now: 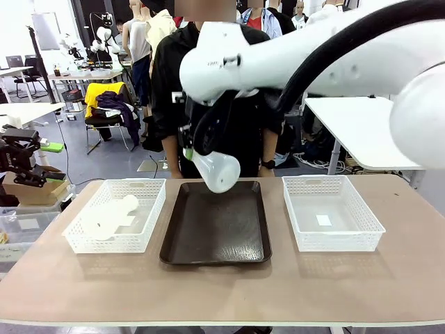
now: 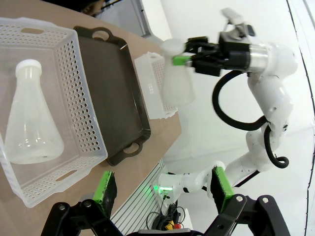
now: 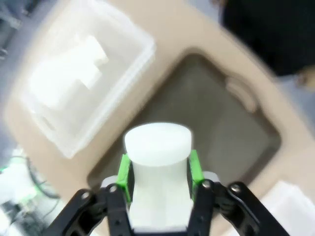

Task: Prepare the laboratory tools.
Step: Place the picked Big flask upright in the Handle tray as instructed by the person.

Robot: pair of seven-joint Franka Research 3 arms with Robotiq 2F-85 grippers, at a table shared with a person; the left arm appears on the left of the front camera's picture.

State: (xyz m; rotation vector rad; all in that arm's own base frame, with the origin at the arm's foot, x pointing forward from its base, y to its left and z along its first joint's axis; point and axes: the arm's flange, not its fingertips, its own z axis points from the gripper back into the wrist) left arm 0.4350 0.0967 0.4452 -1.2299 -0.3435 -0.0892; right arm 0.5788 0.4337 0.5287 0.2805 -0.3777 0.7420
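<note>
Front view: basket (image 1: 83, 245), flask (image 1: 111, 217) apparently sideways

Grey floor (image 1: 118, 165), white table (image 1: 361, 129) at right, chair (image 1: 97, 122) draped with clothes (image 1: 106, 94) — yellow and dark — bright, even light

Middle of the tray (image 1: 215, 240) is bare, loads of room to drop in. Over its far edge hangs the right tool (image 1: 188, 152), clamped on a flask (image 1: 220, 170), so that side's blocked. The other flask (image 1: 115, 217) lies across the left basket (image 1: 104, 243). The right basket (image 1: 337, 242) and the near strip of table (image 1: 222, 292) are open.
</note>
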